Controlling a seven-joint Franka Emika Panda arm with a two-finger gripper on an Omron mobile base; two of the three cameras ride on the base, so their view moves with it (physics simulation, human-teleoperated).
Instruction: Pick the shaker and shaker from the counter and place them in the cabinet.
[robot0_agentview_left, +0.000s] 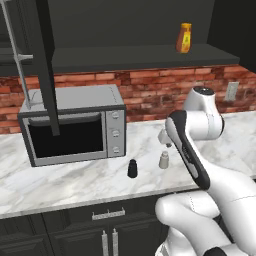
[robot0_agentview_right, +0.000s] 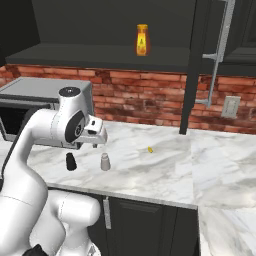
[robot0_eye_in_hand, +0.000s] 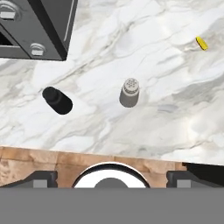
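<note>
Two shakers stand upright on the white marble counter, apart from each other. The light grey shaker has a silvery perforated cap. The black shaker stands to its left, nearer the microwave. My gripper hangs above the counter, higher than the grey shaker and in front of it, on my side, pointing down. Its jaws stand wide open with nothing between them. The dark wall cabinet's shelf runs above, its door swung open.
A grey microwave sits left of the shakers. An orange-yellow bottle stands on the cabinet shelf. A small yellow bit lies on the counter to the right. Brick wall behind.
</note>
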